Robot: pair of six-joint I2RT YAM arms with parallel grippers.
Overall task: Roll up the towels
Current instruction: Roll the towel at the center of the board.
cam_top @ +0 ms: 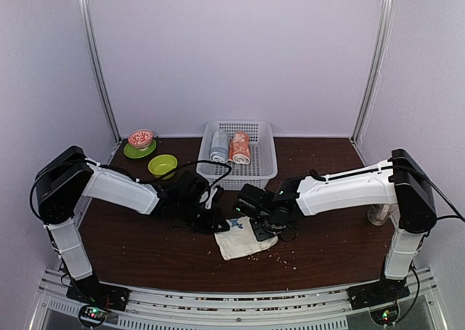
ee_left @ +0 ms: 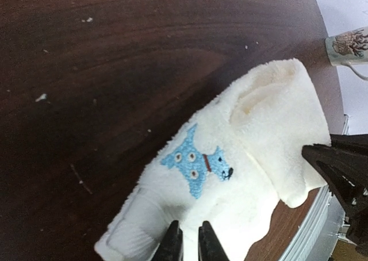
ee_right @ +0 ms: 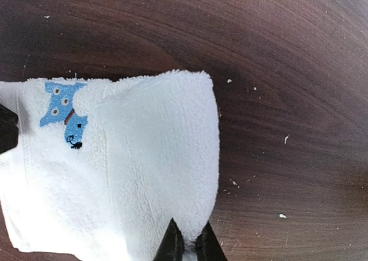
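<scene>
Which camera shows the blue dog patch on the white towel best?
Left wrist: the dog patch on the towel sits mid-frame, whole and sharp. Right wrist shows it smaller, near the left edge; top view shows only a blue speck.

Left arm [cam_top: 120, 188] and right arm [cam_top: 341, 188]: white shells, black joints, looping black cables, tapered black pincer fingers [ee_left: 171, 245].

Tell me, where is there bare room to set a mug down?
Bare wood lies at the near left, between the left arm and the white towel; at the near right, past the towel; and at the back right, beside the basket. Crowded: mid-table, where the left gripper is at the towel and the right gripper pinches it, and back left, around the green bowl.
</scene>
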